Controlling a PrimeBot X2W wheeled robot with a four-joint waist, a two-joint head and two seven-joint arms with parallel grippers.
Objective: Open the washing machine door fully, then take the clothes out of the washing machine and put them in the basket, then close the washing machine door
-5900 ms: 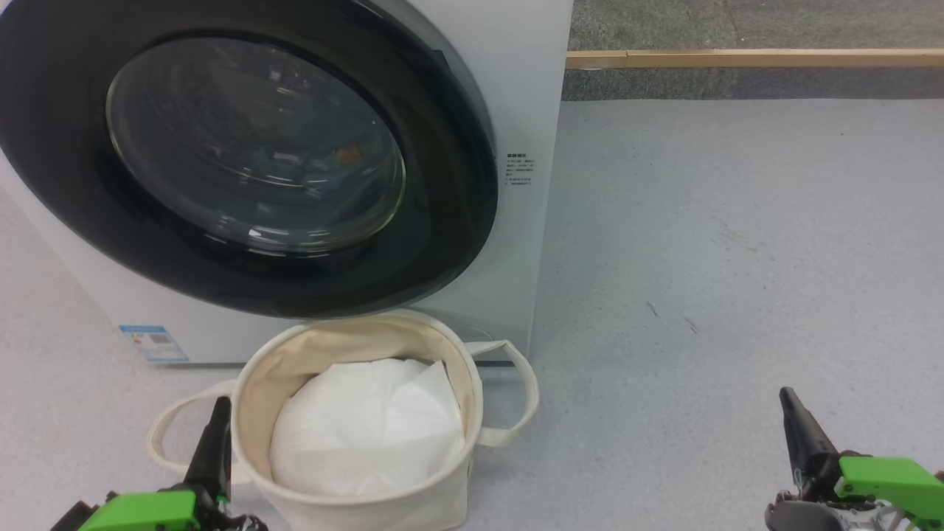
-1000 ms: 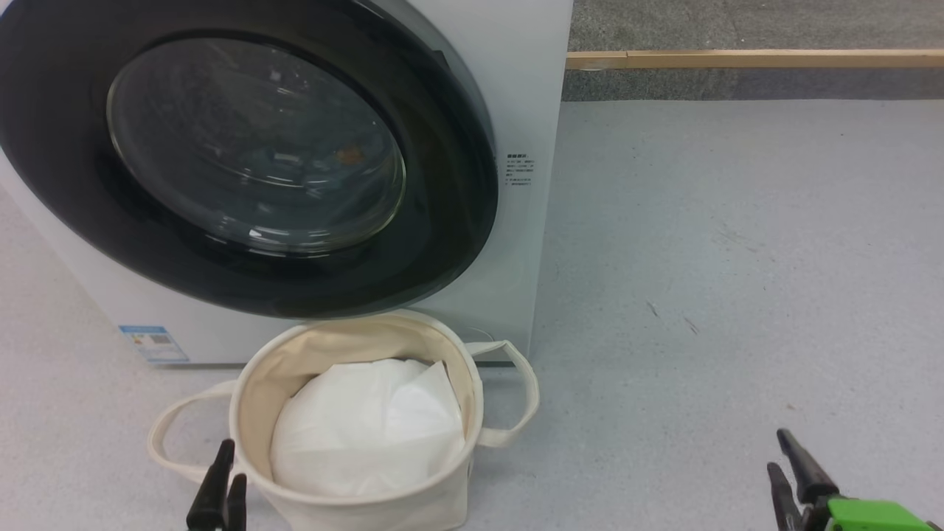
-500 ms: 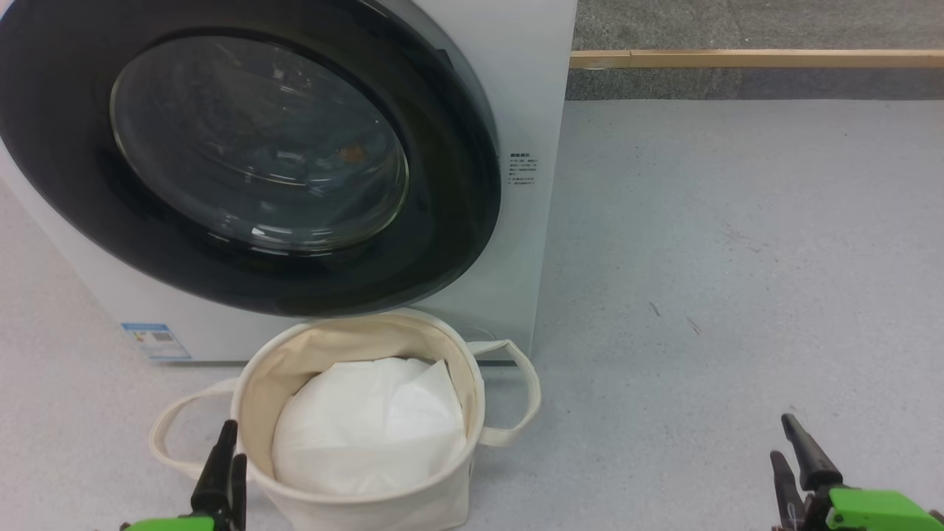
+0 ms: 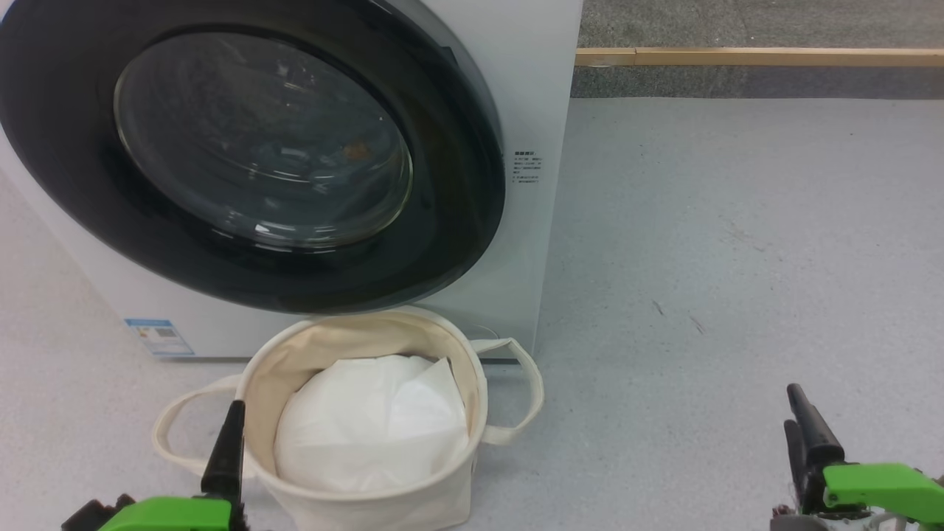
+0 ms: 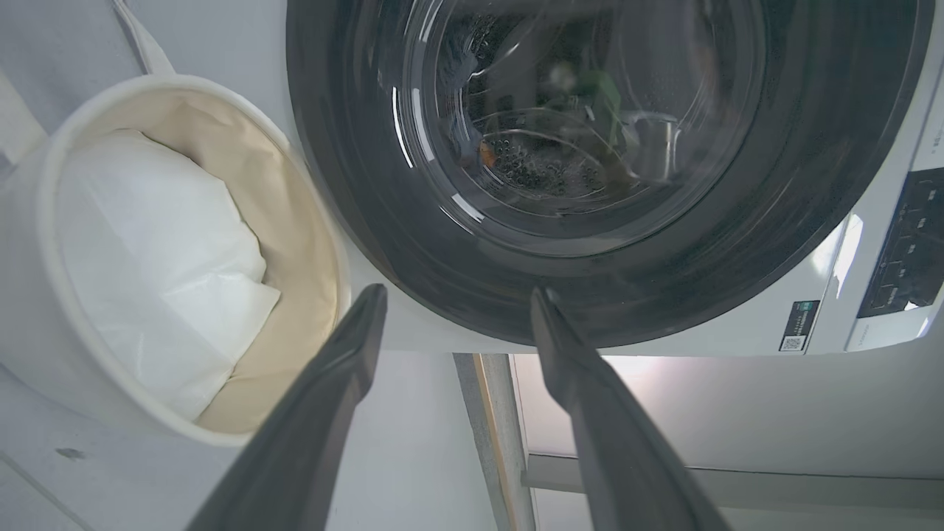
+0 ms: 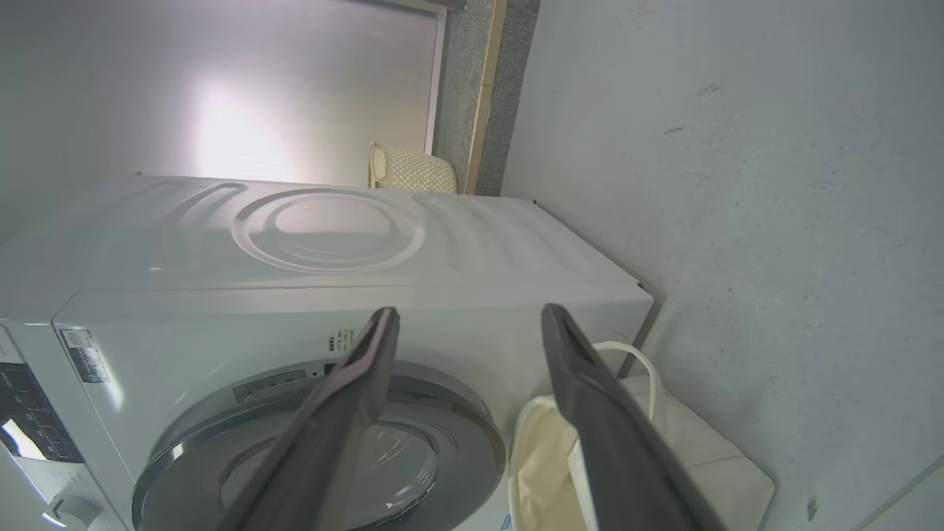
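The first step is in hand and hardly begun: the washing machine door (image 4: 251, 155) lies shut, flat against the front of the washing machine (image 4: 535, 88). The clothes (image 4: 356, 152) are inside the washing machine, dim behind the glass bowl, with an orange-brown fleck the clearest sign of them. The basket (image 4: 476, 372) stands on the floor just in front of the washing machine, under the door's lower rim, with only a white padding sheet (image 4: 369, 435) in it.

The left gripper (image 5: 457, 293) hangs low in front of the washing machine, fingers aimed at the door's lower rim, jaws spread wide and holding nothing. The right gripper (image 6: 470, 311) is off the washing machine's right side, well apart from it, and also stands wide and empty.

Next, I judge, one gripper must reach the door's rim and hook or pinch it on the opening side – a notch high on the right of the rim may be the grip, though I cannot be sure. Then it must swing the door clear without knocking the basket.

Against a second ago, the right gripper's fingers sit higher in the head view and have parted from a narrower gap. The left finger has sunk a little. The camera has drifted a little – door and basket have not moved.
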